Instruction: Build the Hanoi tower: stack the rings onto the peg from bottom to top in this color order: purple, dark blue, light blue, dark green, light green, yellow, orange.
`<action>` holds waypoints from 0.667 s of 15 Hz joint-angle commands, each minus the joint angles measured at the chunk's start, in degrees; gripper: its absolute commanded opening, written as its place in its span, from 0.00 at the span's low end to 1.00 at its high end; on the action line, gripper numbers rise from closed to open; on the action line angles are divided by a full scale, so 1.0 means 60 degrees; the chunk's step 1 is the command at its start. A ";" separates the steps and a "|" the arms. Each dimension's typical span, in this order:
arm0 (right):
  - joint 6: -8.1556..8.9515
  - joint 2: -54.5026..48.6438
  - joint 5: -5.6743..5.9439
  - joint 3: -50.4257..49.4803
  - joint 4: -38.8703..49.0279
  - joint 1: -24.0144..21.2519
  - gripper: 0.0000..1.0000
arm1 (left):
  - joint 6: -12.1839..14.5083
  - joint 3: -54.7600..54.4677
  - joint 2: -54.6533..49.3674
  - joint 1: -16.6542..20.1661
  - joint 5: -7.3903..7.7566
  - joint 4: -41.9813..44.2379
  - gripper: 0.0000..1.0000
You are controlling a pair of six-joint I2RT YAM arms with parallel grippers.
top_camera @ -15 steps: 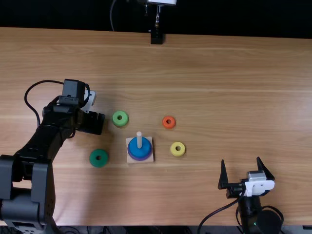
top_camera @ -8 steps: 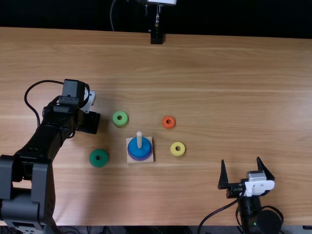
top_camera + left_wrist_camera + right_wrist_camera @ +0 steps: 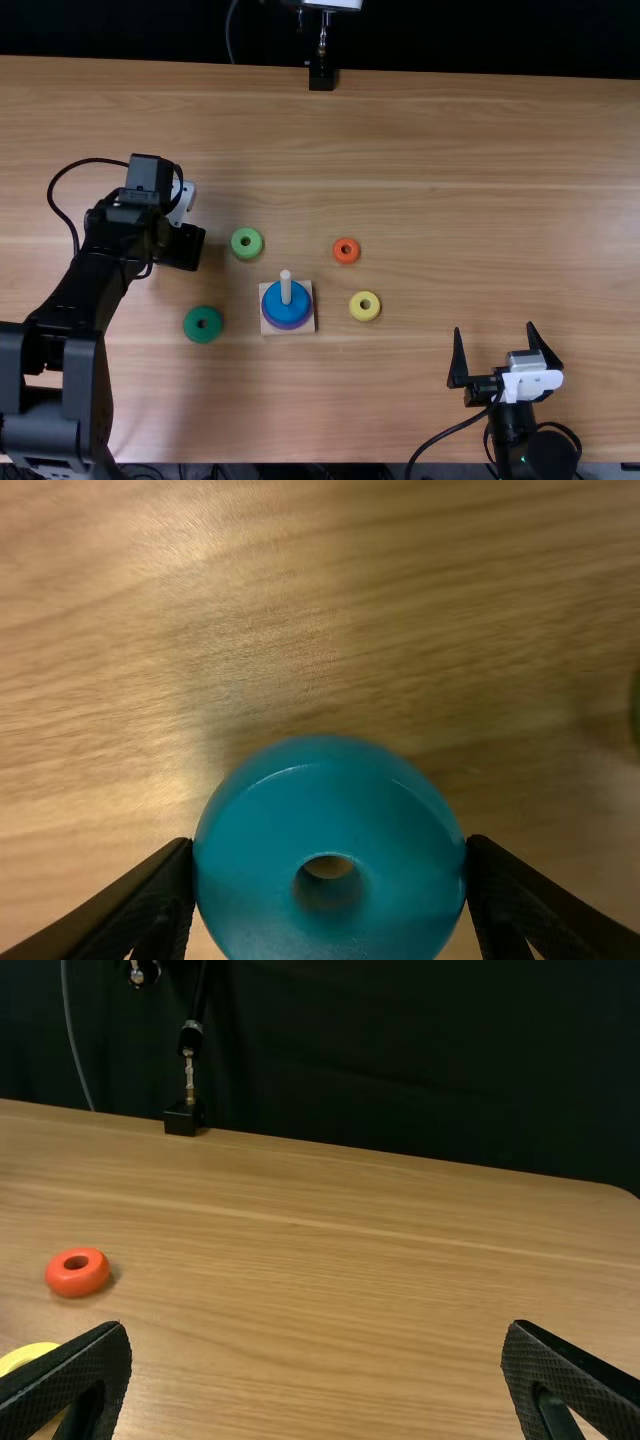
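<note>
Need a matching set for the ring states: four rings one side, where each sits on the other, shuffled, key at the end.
1. light blue ring
2. dark green ring
3. dark blue ring
4. orange ring

A. on the table, right of the peg in the top view
B. on the peg, above the purple ring
C. between the left arm's jaws, one on each side
D. on the table, left of the peg in the top view

Pairs: 1-C, 2-D, 3-B, 4-A
</note>
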 commanded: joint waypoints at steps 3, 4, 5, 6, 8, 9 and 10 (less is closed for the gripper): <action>-0.0030 -0.0118 0.0071 -0.0147 0.0000 -0.0084 1.00 | 0.0109 0.0932 -0.1221 -0.0435 -0.0041 -0.1571 0.00; -0.0030 -0.0118 0.0071 -0.0147 0.0000 -0.0099 1.00 | 0.0109 0.1195 -0.1485 -0.0465 -0.0005 -0.1957 0.00; -0.0030 -0.0118 0.0071 -0.0147 0.0000 -0.0099 1.00 | 0.0109 0.1327 -0.1690 -0.0640 0.0030 -0.2204 0.00; -0.0030 -0.0118 0.0071 -0.0147 0.0000 -0.0084 1.00 | 0.0092 0.1459 -0.1807 -0.0801 0.0082 -0.2520 0.00; -0.0030 -0.0118 0.0071 -0.0147 0.0000 -0.0099 1.00 | 0.0092 0.1884 -0.2217 -0.1036 0.0135 -0.3381 0.00; -0.0030 -0.0118 0.0071 -0.0147 0.0000 -0.0099 1.00 | 0.0039 0.2118 -0.2305 -0.1256 0.0135 -0.3786 0.00; -0.0030 -0.0118 0.0071 -0.0147 0.0000 -0.0099 1.00 | 0.0021 0.2455 -0.2305 -0.1461 0.0135 -0.4190 0.00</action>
